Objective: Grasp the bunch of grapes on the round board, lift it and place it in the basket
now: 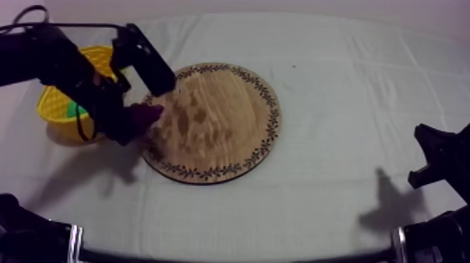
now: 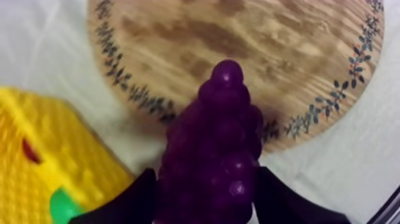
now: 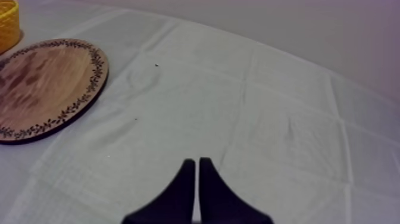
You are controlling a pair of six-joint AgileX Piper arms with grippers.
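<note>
My left gripper (image 1: 137,119) is shut on the purple bunch of grapes (image 2: 214,149), held over the left edge of the round wooden board (image 1: 217,122) beside the yellow basket (image 1: 57,105). In the left wrist view the black fingers (image 2: 128,202) clasp the bunch from both sides, above the board's patterned rim (image 2: 137,95) and the strip of cloth between board and basket (image 2: 36,167). The grapes (image 1: 145,113) look dark in the top view. My right gripper (image 3: 197,179) rests shut as a narrow wedge over bare cloth, far from the board (image 3: 41,83).
Inside the basket lie a green thing (image 2: 62,205) and something red (image 2: 30,152). The basket's edge (image 3: 8,24) stands beyond the board in the right wrist view. The right arm (image 1: 437,161) sits low at the table's right side.
</note>
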